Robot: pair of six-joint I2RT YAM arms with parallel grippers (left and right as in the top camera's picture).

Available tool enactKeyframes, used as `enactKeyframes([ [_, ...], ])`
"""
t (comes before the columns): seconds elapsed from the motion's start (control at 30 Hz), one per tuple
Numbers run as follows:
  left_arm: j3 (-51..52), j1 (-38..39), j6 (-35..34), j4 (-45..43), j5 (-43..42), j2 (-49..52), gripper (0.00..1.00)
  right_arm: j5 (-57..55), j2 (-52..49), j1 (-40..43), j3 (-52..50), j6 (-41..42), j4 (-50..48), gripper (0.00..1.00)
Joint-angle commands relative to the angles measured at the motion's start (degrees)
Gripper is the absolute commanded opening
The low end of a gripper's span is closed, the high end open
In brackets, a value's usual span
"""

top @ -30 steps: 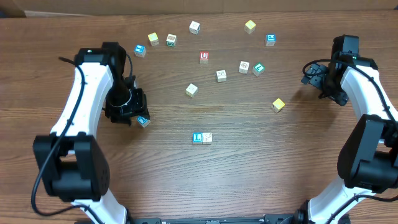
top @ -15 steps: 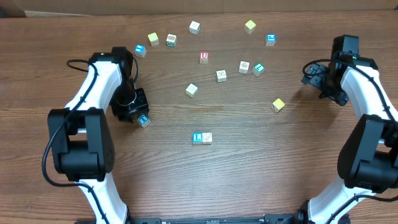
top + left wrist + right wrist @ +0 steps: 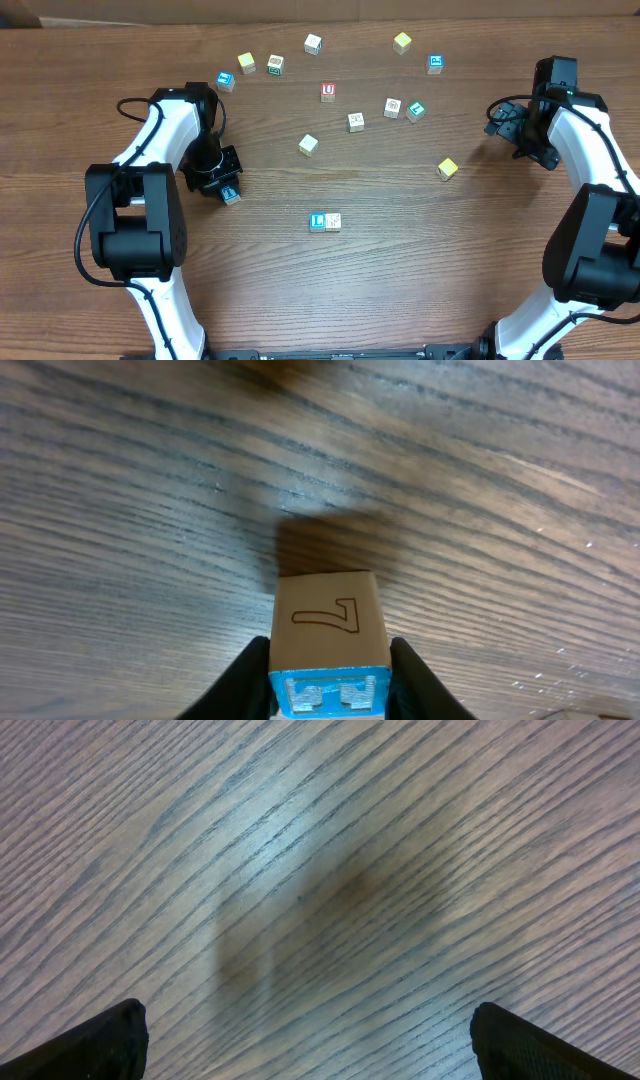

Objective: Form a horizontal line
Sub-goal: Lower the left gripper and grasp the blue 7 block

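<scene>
The horizontal line (image 3: 325, 222) is a short row of two touching cubes at the table's middle front, a blue "L" cube on the left and a tan one on the right. Well to its left, my left gripper (image 3: 228, 190) is down at the table, shut on a blue-faced cube (image 3: 231, 195). In the left wrist view both black fingers press the sides of this cube (image 3: 328, 622), whose tan side shows an outlined letter, and the gripper (image 3: 328, 652) reaches down over it. My right gripper (image 3: 500, 118) hovers open at the far right, with only bare wood between its fingers (image 3: 308, 1025).
Several loose cubes lie scattered across the far half: a red "U" cube (image 3: 328, 92), a tan cube (image 3: 308, 145), a yellow cube (image 3: 447, 168), a teal cube (image 3: 415, 111), a blue cube (image 3: 225, 80), others along the back edge.
My left gripper's jaws have closed onto the blue-faced cube, and the left arm has shifted slightly over it. The right arm has not moved.
</scene>
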State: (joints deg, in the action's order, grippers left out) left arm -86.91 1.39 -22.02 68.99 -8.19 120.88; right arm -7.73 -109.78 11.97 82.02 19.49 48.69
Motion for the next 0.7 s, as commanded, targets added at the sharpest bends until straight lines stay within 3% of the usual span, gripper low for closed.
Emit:
enactKeyframes([
  [0.0,-0.31,-0.17,2.51,0.39,-0.7,0.72,0.19,-0.37,1.22,0.04,1.2,-0.07,-0.24,1.0],
  [0.3,-4.22,1.38,4.24,4.76,-0.39,-2.34,0.33,-0.35,1.22,0.07,1.2,-0.07,-0.24,1.0],
  [0.67,-4.22,4.79,1.09,7.34,2.23,-20.2,0.36,-0.35,1.22,0.07,1.2,-0.07,-0.24,1.0],
])
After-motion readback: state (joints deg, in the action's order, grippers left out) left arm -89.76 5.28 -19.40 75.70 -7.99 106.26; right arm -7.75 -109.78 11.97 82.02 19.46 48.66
